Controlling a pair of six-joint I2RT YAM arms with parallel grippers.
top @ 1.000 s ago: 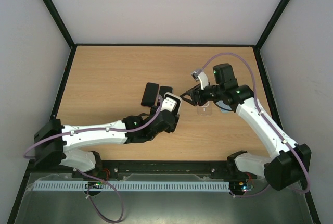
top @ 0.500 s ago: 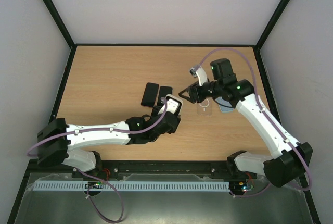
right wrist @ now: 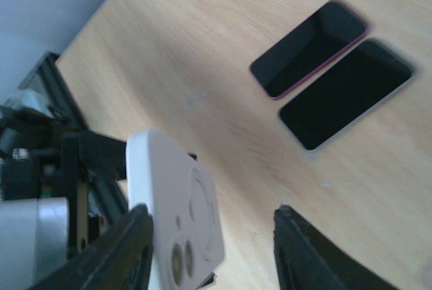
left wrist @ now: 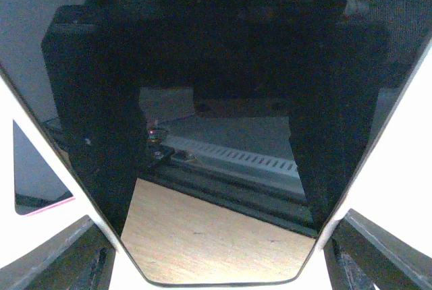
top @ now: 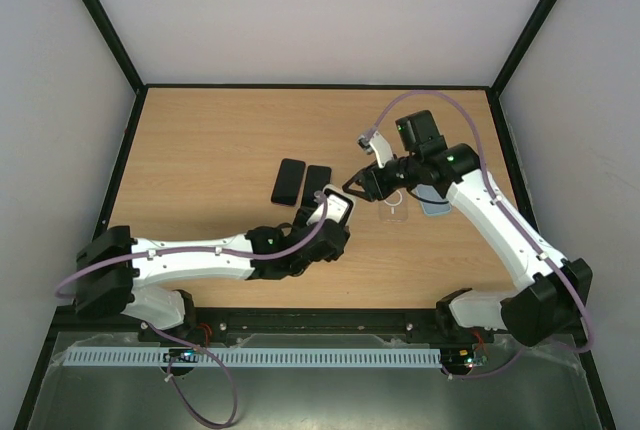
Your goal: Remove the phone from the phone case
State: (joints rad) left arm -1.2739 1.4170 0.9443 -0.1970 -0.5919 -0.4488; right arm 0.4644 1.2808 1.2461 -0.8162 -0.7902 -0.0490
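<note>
My left gripper (top: 333,218) is shut on the phone in its white case (top: 337,208) and holds it above the table's middle. In the left wrist view the phone's black screen (left wrist: 216,67) fills the frame between that gripper's (left wrist: 219,263) grey fingers (left wrist: 71,249), with the white case rim (left wrist: 405,162) at the sides. My right gripper (top: 353,186) is open just right of the case. In the right wrist view the case back (right wrist: 185,209), with its camera holes, stands between that gripper's (right wrist: 212,256) open fingers (right wrist: 307,249), close to the left one.
Two bare dark phones (top: 288,181) (top: 316,183) lie side by side left of the grippers; both show in the right wrist view (right wrist: 309,48) (right wrist: 345,94). A clear case (top: 396,212) and a pale blue case (top: 436,206) lie under the right arm.
My left gripper has kept the cased phone almost where it was. My right gripper has stayed close to the case, still open.
</note>
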